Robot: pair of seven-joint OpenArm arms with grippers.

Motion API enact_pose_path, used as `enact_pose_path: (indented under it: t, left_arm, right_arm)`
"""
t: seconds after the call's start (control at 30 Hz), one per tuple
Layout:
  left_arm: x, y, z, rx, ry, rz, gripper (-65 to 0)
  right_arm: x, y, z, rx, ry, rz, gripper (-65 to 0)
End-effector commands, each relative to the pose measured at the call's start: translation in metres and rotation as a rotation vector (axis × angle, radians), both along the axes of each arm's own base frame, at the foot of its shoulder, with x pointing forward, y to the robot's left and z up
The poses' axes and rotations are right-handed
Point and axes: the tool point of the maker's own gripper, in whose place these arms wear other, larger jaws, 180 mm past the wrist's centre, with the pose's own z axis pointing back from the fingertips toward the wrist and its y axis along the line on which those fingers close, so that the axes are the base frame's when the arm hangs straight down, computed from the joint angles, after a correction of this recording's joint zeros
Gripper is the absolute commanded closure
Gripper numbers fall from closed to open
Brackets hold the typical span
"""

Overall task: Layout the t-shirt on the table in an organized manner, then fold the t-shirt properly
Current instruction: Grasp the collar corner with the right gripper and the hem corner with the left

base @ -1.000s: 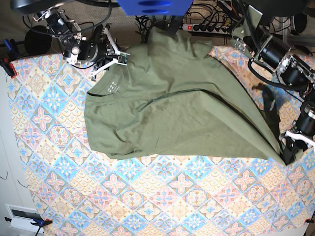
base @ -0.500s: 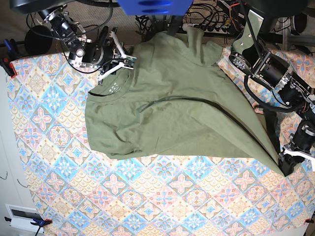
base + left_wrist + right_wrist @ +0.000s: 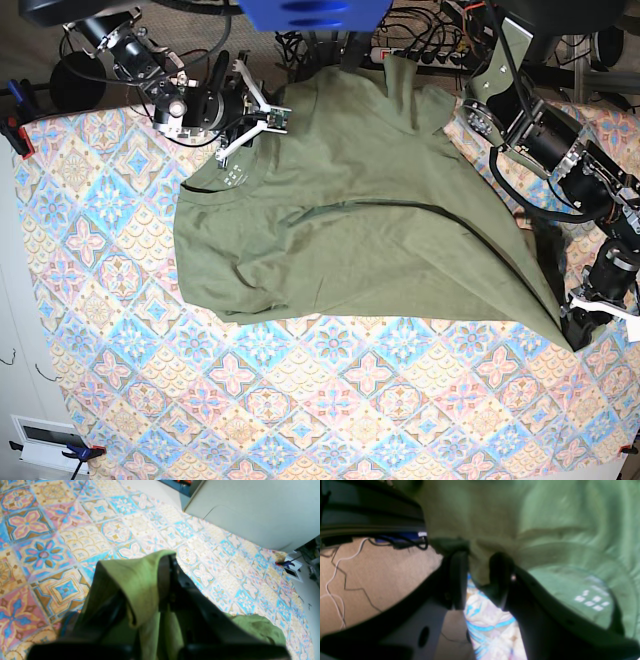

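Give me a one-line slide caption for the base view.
Both grippers hold the olive t-shirt over the patterned table: right gripper near the collar, left gripper at a corner.

The t-shirt [image 3: 350,240] lies spread across the table's [image 3: 300,410] far half.
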Motion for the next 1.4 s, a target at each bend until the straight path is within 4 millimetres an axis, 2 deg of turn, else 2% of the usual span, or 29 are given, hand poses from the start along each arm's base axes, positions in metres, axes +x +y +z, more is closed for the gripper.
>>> enact_pose_path:
  t: [0.0,0.13,0.23,0.33,0.43,0.53,0.63,0.77,0.8,0.93,1.1,1.23,1.3,1.37]
  left_arm:
    - [0.003,0.003,0.023,0.017,-0.075,0.002,0.0]
    - [0.002,0.004,0.02,0.019,-0.066,0.002,0.0]
    - [0.001,0.005,0.019,0.02,-0.064,0.004,0.0]
    - [0.001,0.005,0.019,0.02,-0.064,0.004,0.0]
    - [0.001,0.004,0.019,0.018,-0.064,0.003,0.0]
    - [0.001,0.004,0.019,0.017,-0.064,0.003,0.0]
    - [-0.001,0.003,0.014,0.016,-0.055,0.001,0.0]
    - [-0.006,0.002,0.009,0.006,-0.049,-0.005,0.0]
    - [-0.007,0.002,0.007,0.006,-0.045,-0.005,0.0]
    - [-0.01,0.003,0.003,0.004,-0.036,-0.003,0.0]
    - [-0.015,0.001,-0.003,-0.013,-0.035,-0.013,0.0]
    - [-0.024,0.001,-0.006,0.009,-0.023,-0.01,0.0]
    - [-0.028,0.001,-0.007,0.025,-0.018,-0.009,0.0]
    - [-0.032,0.001,-0.013,0.026,-0.002,-0.009,0.0]
  right_arm:
    - [0.004,0.002,0.004,0.015,-0.015,0.004,-19.2]
    - [0.004,0.001,0.005,0.011,-0.017,0.005,-20.7]
    - [0.003,0.002,0.005,0.011,-0.014,0.007,-27.9]
    - [-0.007,0.009,0.002,0.013,0.004,0.048,-36.9]
    - [0.0,0.018,0.003,0.001,-0.03,0.11,-39.8]
    - [0.003,0.01,-0.011,-0.074,-0.046,0.151,-35.1]
    - [0.012,-0.016,-0.028,-0.176,-0.058,0.13,-25.4]
    - [0.04,-0.044,-0.026,-0.236,-0.113,0.039,-8.1]
    - [0.045,-0.047,-0.023,-0.237,-0.122,0.022,-6.3]
    - [0.061,-0.056,-0.014,-0.238,-0.159,-0.025,-6.3]
    - [0.092,-0.087,0.003,-0.256,-0.219,-0.153,-5.0]
    - [0.123,-0.116,0.022,-0.237,-0.277,-0.336,-5.0]
    - [0.131,-0.13,0.028,-0.235,-0.292,-0.404,-5.2]
    - [0.13,-0.13,0.027,-0.234,-0.29,-0.406,-5.7]
